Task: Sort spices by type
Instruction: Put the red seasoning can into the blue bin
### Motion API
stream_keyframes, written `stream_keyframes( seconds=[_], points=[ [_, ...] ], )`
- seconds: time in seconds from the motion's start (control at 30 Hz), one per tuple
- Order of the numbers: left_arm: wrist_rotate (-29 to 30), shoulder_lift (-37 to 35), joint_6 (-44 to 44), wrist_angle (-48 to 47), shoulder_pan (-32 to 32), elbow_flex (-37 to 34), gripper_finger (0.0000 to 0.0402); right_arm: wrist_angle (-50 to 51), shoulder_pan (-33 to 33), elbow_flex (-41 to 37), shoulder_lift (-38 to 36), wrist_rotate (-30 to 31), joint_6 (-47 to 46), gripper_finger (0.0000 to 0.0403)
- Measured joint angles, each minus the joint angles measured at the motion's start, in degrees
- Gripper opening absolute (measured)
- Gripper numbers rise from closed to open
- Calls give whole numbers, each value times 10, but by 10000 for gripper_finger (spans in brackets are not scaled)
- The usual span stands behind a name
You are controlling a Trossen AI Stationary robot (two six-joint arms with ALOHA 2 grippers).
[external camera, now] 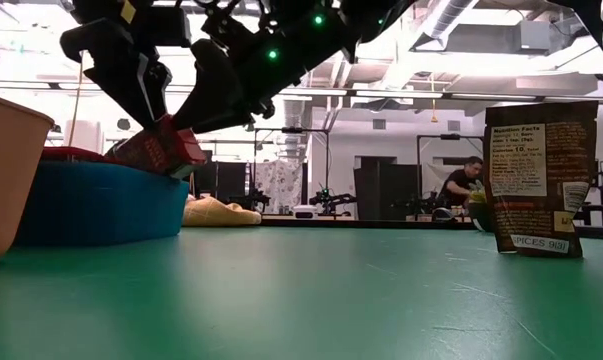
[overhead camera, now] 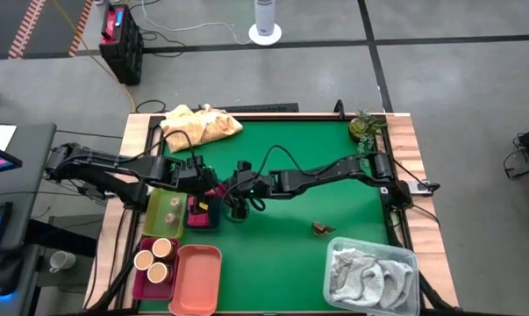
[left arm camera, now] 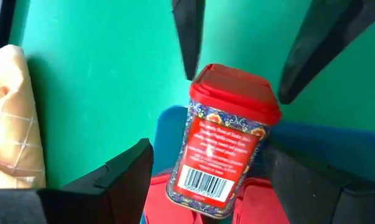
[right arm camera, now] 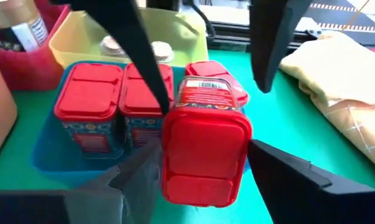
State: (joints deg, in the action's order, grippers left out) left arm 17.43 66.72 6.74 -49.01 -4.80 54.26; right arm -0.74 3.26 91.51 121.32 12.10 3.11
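Over the blue bin (right arm camera: 47, 163), a red-lidded spice tin (right arm camera: 206, 140) tilts between the right gripper (right arm camera: 199, 171) and spread-open left gripper (left arm camera: 203, 180); the right clamps it by the lid; it looks rigid, light, slick, best pinched across flat sides; beyond lies the yellow cloth (overhead camera: 201, 127)

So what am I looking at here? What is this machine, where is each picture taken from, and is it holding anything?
This is a robot with two dark arms at a green table. One camera looks down from above, one sits at table height, and one rides on each wrist. The left pincer and right pincer meet around a red-lidded patterned spice tin, tilted over a blue tray of similar tins. The right pincer bears it. Also on the table are tan-lidded round jars, a brown spice pouch and a yellow cloth.
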Motion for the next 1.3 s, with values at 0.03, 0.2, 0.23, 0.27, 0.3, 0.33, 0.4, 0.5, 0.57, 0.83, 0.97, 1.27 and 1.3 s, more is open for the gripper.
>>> stream_keyframes(
  seconds=[0.03, 0.2, 0.23, 0.27, 0.3, 0.33, 0.4, 0.5, 0.57, 0.83, 0.97, 1.27, 1.3],
  points=[
    [0, 0, 2, 0, 0, 0, 290, -5, 0, -2, 0, 0, 1, 276],
    [-3, 0, 6, 0, 0, 0, 290, -11, 1, -10, 0, -2, 19, 287],
    [-5, 0, 6, 0, 0, 0, 290, -12, 2, -10, 0, -2, 22, 294],
    [-5, 0, 6, 0, 0, 0, 290, -14, 2, -10, 0, -2, 29, 302],
    [-6, 0, 6, 0, 0, 0, 290, -15, 2, -10, 0, -2, 35, 312],
    [-6, 0, 5, 0, 0, 0, 290, -15, 2, -10, 0, -2, 38, 323],
    [-6, 0, 5, 0, 0, 0, 290, -15, 2, -10, 0, -2, 38, 346],
    [-6, 0, 4, 0, 0, 0, 290, -17, 2, -10, 0, -2, 32, 375],
    [-6, 0, 4, 1, 0, 0, 290, -19, 1, -10, 0, -2, 31, 384],
    [-6, 0, 6, -1, 0, -1, 290, -40, -11, -9, 36, -41, 10, 366],
    [-6, 0, 6, -1, 0, -1, 290, -35, -17, -9, 37, -41, 3, 348],
    [-6, 0, 6, -2, 0, -1, 290, -18, -24, -9, 37, -47, 4, 283],
    [-6, 0, 6, -3, 0, -1, 290, -12, -24, -9, 37, -47, 8, 274]
  ],
)
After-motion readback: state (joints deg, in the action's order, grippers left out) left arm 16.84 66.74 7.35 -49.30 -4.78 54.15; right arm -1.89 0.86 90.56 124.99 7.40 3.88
